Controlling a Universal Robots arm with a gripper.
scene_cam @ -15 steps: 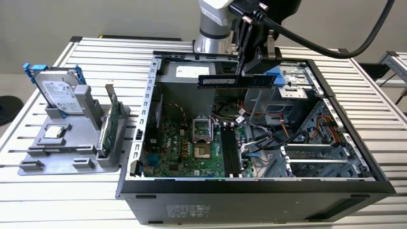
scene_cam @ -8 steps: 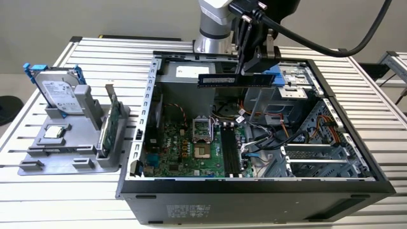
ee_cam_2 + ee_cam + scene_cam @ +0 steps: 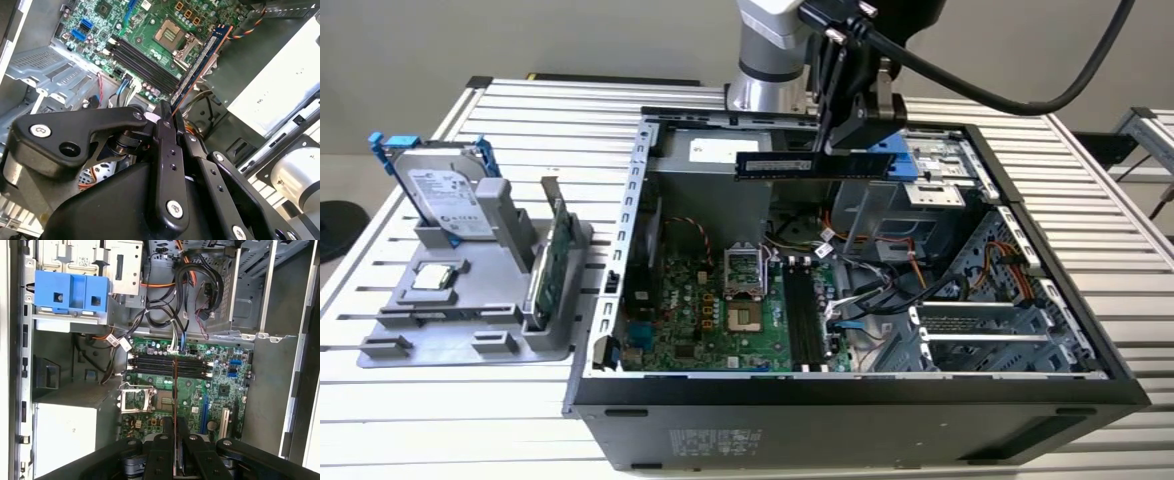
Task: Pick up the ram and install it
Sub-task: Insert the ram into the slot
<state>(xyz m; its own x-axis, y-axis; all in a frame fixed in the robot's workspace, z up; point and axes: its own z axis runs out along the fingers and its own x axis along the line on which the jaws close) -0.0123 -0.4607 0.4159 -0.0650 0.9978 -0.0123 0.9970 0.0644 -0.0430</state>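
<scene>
Exterior view: bright, even, diffuse light from above. The slatted table is near white. A soft, short shadow lies beside the grey stand near the table's edge on the exterior view's left. The computer case has a dark front panel, and its motherboard lies in mild shade. Second wrist view: the pale power supply is washed out by glare. The gripper is a black mass with pin highlights on its screws. The ram has an orange glint along its edge. First wrist view: the power supply's face is overexposed.

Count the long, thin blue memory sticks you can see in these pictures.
1: the long, thin blue memory stick is gripped in the black pincer, above the open black computer case. Others could be hidden inside it.
</scene>
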